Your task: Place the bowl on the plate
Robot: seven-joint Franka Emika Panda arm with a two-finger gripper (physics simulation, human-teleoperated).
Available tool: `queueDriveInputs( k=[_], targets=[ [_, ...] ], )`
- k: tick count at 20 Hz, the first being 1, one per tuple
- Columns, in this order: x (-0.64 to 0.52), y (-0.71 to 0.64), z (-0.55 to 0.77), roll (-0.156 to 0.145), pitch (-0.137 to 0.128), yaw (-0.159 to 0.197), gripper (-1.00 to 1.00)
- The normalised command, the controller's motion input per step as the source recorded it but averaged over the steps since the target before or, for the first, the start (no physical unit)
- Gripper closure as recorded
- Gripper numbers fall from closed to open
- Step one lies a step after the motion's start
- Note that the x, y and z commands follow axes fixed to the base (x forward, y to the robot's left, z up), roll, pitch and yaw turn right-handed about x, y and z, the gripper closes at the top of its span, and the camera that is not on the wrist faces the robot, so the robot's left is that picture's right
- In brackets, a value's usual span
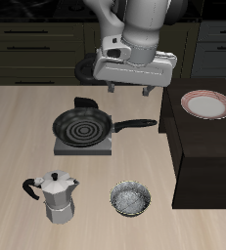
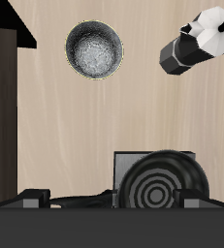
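Note:
The bowl [image 1: 131,199] is small and round, dark grey outside and speckled inside. It sits on the table near the front edge, beside the moka pot. It also shows in the wrist view [image 2: 94,50]. The plate [image 1: 206,104], white with a reddish-pink rim, rests on top of a dark cabinet at the table's side. My gripper [image 1: 130,90] hangs well above the table, farther back than the frying pan, with its jaws apart and nothing between them. Its fingers [image 2: 31,201] show dimly in the wrist view.
A black frying pan [image 1: 83,126] with a spiral pattern sits on a grey stove block [image 1: 84,146], handle pointing toward the cabinet. A silver moka pot [image 1: 56,196] stands near the front edge. The dark cabinet [image 1: 198,156] rises above the table surface.

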Motion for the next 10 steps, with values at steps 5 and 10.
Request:
queueDriveInputs(
  k=[5, 10],
  targets=[
    [0.42, -0.14, 0.14, -0.022, 0.005, -0.018, -1.0],
    [0.26, -0.12, 0.09, 0.011, -0.007, 0.013, -1.0]
  ],
)
